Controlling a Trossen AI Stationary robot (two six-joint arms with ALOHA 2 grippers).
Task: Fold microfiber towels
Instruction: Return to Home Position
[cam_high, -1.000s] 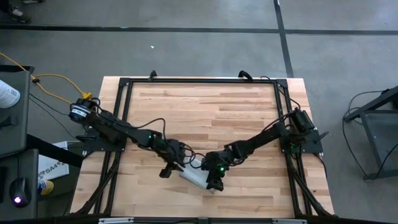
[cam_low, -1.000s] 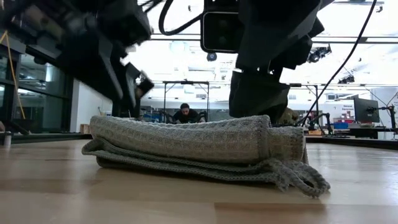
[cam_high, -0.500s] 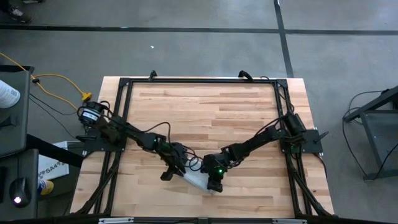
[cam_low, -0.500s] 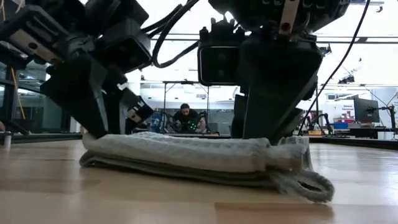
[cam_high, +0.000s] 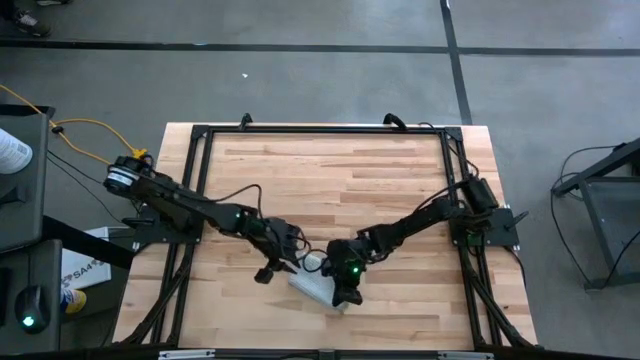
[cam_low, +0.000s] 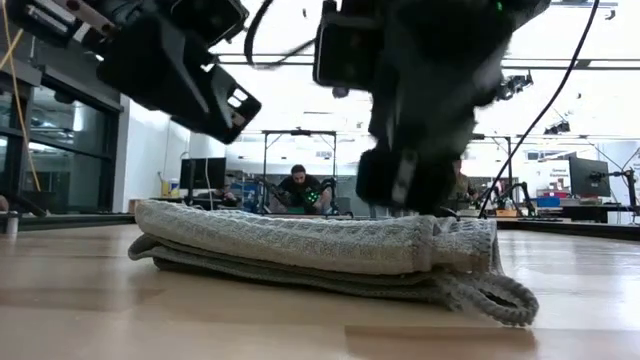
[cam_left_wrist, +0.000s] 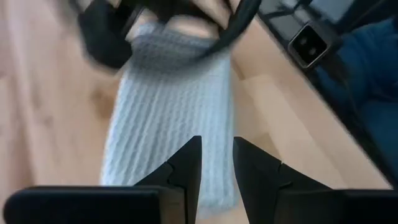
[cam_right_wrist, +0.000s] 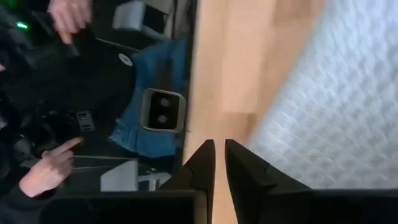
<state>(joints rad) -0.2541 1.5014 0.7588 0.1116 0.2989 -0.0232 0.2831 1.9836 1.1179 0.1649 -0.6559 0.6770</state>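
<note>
The microfiber towel (cam_high: 318, 285), light grey and ribbed, lies folded in several layers on the wooden table near its front edge. It shows edge-on in the low view (cam_low: 320, 250) with a loose loop (cam_low: 495, 295) on the wood at one end. My left gripper (cam_left_wrist: 216, 168) hovers open above the towel's left end (cam_low: 215, 95), with nothing between its fingers. My right gripper (cam_right_wrist: 219, 155) is shut and hangs just above the towel's right end (cam_low: 400, 180), clear of it.
Black frame rails (cam_high: 200, 200) run along the table's sides and far edge. A small camera (cam_right_wrist: 163, 111) sits at the near edge, with a person's hands (cam_right_wrist: 53, 168) beyond it. Bare wood (cam_high: 330, 170) stretches toward the far edge.
Both grippers went down onto the folded towel, the right on its right end and the left on its left end. Both have risen clear again. The towel stack lies flatter than a second ago.
</note>
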